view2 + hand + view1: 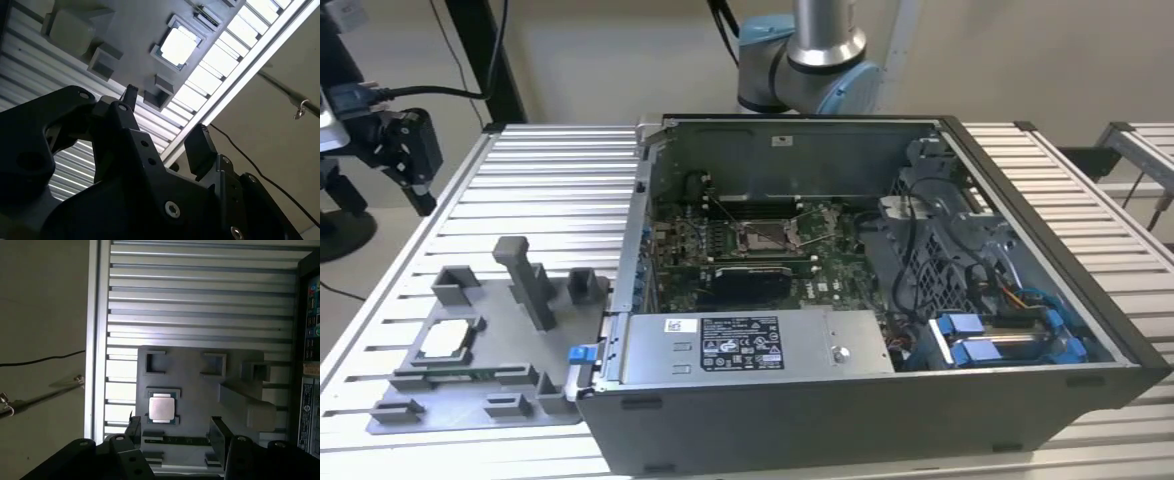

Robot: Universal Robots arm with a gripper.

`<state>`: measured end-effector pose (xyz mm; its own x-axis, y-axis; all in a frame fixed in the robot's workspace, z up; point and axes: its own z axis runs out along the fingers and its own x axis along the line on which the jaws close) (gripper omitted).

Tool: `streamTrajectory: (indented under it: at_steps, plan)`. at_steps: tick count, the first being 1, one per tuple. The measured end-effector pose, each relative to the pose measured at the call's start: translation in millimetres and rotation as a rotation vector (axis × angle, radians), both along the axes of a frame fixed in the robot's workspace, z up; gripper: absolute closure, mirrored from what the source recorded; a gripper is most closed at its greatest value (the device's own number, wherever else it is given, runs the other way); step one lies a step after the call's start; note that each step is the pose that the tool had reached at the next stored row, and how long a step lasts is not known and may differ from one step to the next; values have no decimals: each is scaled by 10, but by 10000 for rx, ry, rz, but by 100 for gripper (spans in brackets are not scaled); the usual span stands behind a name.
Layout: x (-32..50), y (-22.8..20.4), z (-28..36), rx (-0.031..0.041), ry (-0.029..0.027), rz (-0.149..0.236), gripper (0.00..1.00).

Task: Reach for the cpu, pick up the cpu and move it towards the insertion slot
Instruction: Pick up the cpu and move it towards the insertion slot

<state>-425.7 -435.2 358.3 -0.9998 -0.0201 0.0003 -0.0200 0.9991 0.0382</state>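
- Black two-finger gripper hangs in the air clear of the flat grey plastic fixture plate, fingers spread wide, nothing between them.
- Small square silver-faced cpu sits in a recess on that plate, untouched.
- Silver-framed square insertion slot lies inside the open dark grey computer case beside the plate.

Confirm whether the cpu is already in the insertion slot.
No, in the exterior view the cpu lies on the grey fixture plate, outside the case that holds the insertion slot.
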Motion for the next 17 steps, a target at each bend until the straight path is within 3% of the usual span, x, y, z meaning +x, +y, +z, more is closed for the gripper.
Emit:
streamTrajectory:
  at_steps: [8,17]
  plan:
    - [-8,0,-4,0,0,0,0]
    - [-8,0,-66,1,-1,0,0]
